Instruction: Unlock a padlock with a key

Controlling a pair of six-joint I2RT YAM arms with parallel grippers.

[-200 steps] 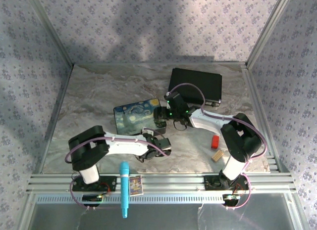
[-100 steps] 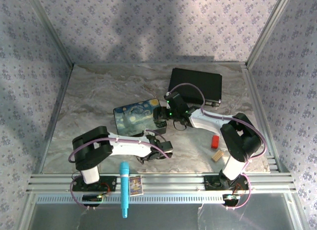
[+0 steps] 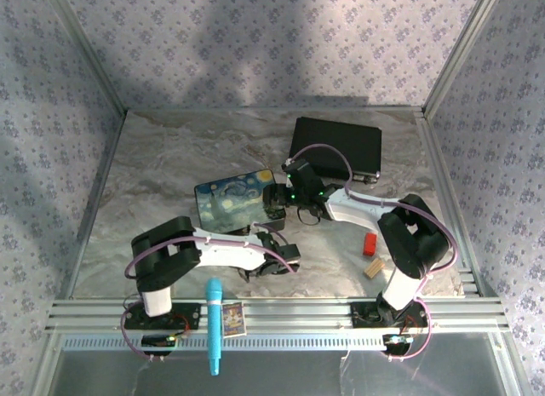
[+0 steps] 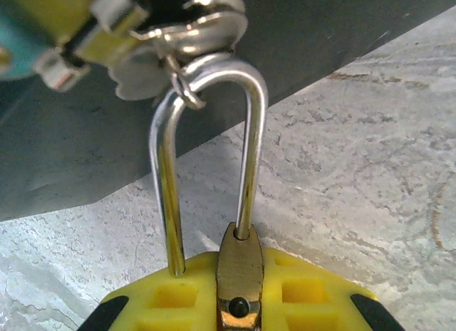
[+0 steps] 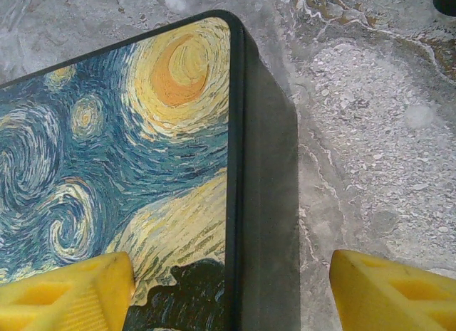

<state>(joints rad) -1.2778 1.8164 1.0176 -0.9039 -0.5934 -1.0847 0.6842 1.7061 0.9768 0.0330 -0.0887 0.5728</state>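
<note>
- Top external view: the table (image 3: 170, 157) runs out ahead of both arms, and a black case (image 3: 336, 147) lies beyond the right one.
- A painted box (image 3: 230, 202) sits just ahead of the left gripper (image 4: 239, 302) and partly under the right gripper (image 5: 228, 302).
- The right gripper has its jaws wide apart. They straddle the box's right edge, one finger above the lid and the other above bare table, with nothing held.
- The left gripper is almost closed and pinches the padlock (image 4: 239, 270) by its brass body between the yellow pads.
- The shackle (image 4: 251, 132) stands out ahead of those fingertips, pointing at the box's dark side. I cannot tell whether it is latched.
- A small wire ring (image 4: 187, 90) loops round the shackle's bend, just beyond the left fingertips.
- What looks like the box's latch sits at that ring.
- Handling, as I judge it: both pieces are light, hard and slick metal, so they will twist in a loose pinch.
- The lock is best held by its flat brass faces, as it is held now.
- The key should be taken by its flat head with the blade left free. I cannot make it out now.
</note>
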